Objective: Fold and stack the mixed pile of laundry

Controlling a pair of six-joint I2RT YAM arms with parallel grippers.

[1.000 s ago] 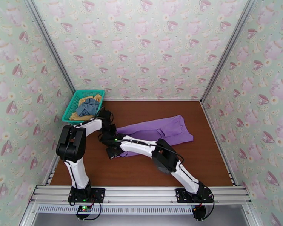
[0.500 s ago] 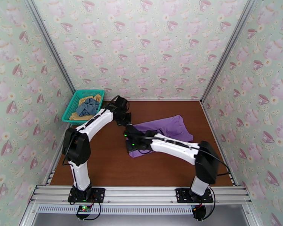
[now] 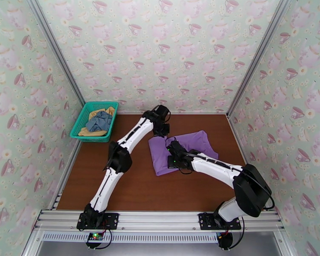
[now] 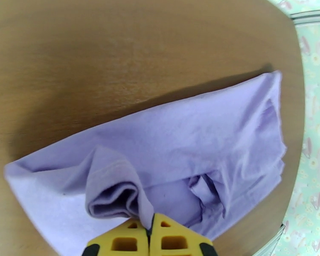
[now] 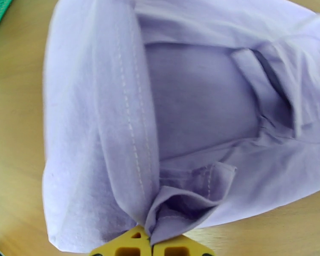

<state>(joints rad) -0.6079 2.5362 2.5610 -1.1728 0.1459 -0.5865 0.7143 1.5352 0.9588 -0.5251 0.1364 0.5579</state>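
Well to the right of the teal basket (image 3: 81, 120), and a little nearer the arm bases than it, the purple T-shirt (image 3: 159, 161) lies on the brown surface (image 3: 117, 184). It is doubled over into a rough block. The part facing the basket lies flat, and the rest is rumpled beneath the two arms.

Both arms reach out over the shirt, well away from the basket. The left tool (image 3: 164, 135) is at the shirt's far edge, and the right tool (image 3: 172, 145) is just beside it, closer to the bases.

From the left wrist I see its yellow fingers (image 4: 138, 235) clenched together, with a hemmed fold of purple cloth pinched between them and lifted into a small loop. The right wrist shows much the same. Its fingers (image 5: 117, 248) are pressed shut on a stitched corner of the shirt, and the fabric fans out from the pinch.

Inside the basket the grey-blue piece (image 3: 99, 121) sits crumpled on top of the mustard-yellow piece (image 3: 93, 132).
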